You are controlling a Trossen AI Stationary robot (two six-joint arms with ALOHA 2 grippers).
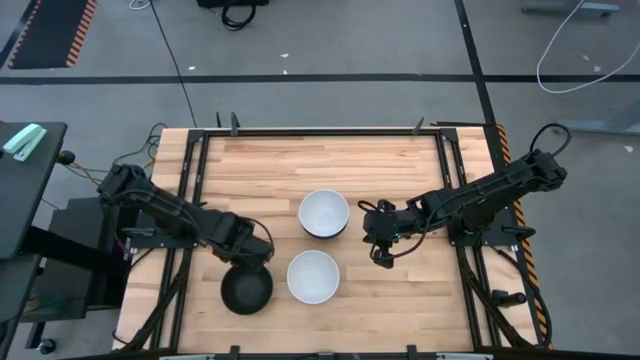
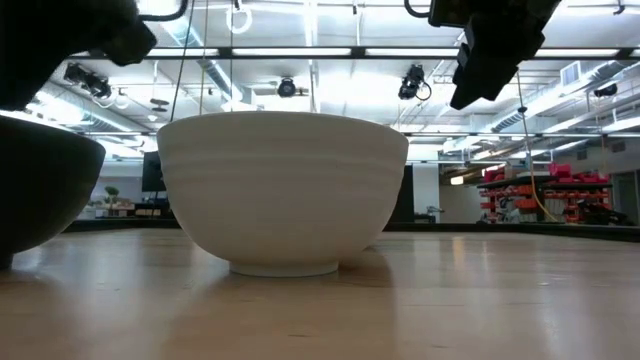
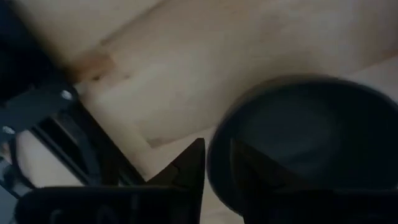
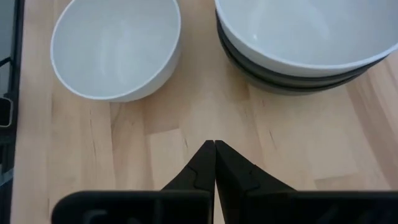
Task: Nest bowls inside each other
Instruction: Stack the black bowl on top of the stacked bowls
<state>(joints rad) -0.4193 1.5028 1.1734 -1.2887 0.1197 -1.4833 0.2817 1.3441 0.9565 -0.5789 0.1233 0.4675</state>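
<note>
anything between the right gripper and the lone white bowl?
Nothing: high view shows only bare table between the right gripper and the lone white bowl; right wrist view shows bare wood there too.

Beyond my pale butcher-block wooden table (image 1: 280,160) lies grey concrete floor (image 1: 330,40); long fluorescent ceiling lights (image 2: 300,52) glow above red metal shelving (image 2: 525,195).

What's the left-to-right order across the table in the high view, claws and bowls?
left claw, hovering above the black bowl → lone white bowl → stack topped by a white bowl → right claw
</note>
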